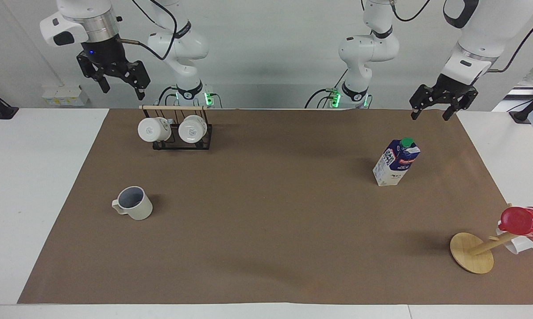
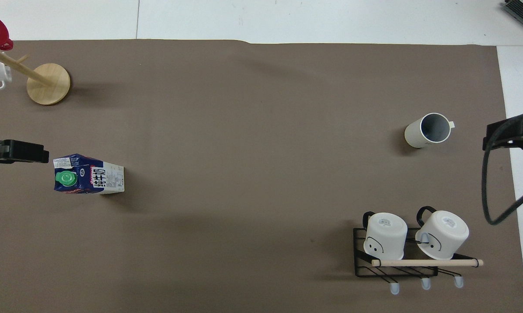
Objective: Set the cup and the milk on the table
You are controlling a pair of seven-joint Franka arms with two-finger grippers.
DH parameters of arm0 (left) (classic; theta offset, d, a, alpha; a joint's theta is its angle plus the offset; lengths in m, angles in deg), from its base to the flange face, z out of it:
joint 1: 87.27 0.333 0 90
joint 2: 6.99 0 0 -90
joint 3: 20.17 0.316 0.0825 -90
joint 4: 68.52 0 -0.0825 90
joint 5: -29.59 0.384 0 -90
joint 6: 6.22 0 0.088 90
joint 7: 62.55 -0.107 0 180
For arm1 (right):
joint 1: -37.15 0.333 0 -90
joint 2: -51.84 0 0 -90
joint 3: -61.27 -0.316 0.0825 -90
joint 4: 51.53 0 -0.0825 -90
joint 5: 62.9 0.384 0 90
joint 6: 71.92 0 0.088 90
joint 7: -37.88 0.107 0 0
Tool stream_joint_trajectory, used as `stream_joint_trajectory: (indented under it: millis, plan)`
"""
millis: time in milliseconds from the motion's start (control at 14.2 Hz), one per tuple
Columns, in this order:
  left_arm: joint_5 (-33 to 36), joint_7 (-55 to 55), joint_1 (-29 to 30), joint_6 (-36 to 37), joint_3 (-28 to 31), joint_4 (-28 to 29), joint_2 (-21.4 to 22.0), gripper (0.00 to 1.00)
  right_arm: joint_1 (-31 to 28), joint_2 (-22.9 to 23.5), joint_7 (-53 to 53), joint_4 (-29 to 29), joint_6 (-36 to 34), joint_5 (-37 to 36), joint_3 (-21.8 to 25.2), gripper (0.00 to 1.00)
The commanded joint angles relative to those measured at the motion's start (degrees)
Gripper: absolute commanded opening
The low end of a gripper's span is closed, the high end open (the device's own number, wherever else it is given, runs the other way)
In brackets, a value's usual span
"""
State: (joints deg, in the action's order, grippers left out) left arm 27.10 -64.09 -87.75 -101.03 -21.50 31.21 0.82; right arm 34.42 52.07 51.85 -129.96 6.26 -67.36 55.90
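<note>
Only the facing view shows both grippers whole: the left gripper [image 1: 434, 111] hangs empty in the air over the large brown paper-like sheet [image 1: 266, 230] on the white table [image 1: 36, 177], its fingers spread apart, and the right gripper [image 1: 118, 84] hangs empty, fingers likewise apart, high up, farther from the robots than the black wire rack with a wooden rail [image 1: 178, 133]. The overhead view catches only dark slivers of them at its side edges, and both views look down into the beige-white ceramic mug with a grey-blue inside [image 2: 428, 130], which is empty and stands upright on the sheet, farther from the robots than the rack. The rack holds two white mugs [image 2: 385, 234] tipped on their sides. The tall blue-and-white milk carton with a green cap [image 1: 396, 162] stands upright on the sheet, well apart from the rack, toward the left arm's end. A shiny red cup [image 1: 524, 220] sits on a tilted wooden peg stand [image 1: 472, 252] there.
</note>
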Motion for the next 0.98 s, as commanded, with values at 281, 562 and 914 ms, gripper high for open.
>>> stream_joint_trajectory:
  millis: [281,562,914]
  plan:
    - [0.29,-0.04,0.48,0.95,-0.25,-0.59,0.02,1.0,-0.61,-0.93,-1.4,-0.76,0.13,1.3,0.36,1.0]
    - [0.29,-0.04,0.56,0.95,-0.25,-0.59,0.02,1.0,-0.61,-0.93,-1.4,-0.76,0.13,1.39,0.36,1.0]
    - [0.29,-0.22,0.48,0.33,-0.51,-0.59,-0.07,1.0,-0.61,-0.93,-1.4,-0.76,0.13,1.3,0.36,1.0]
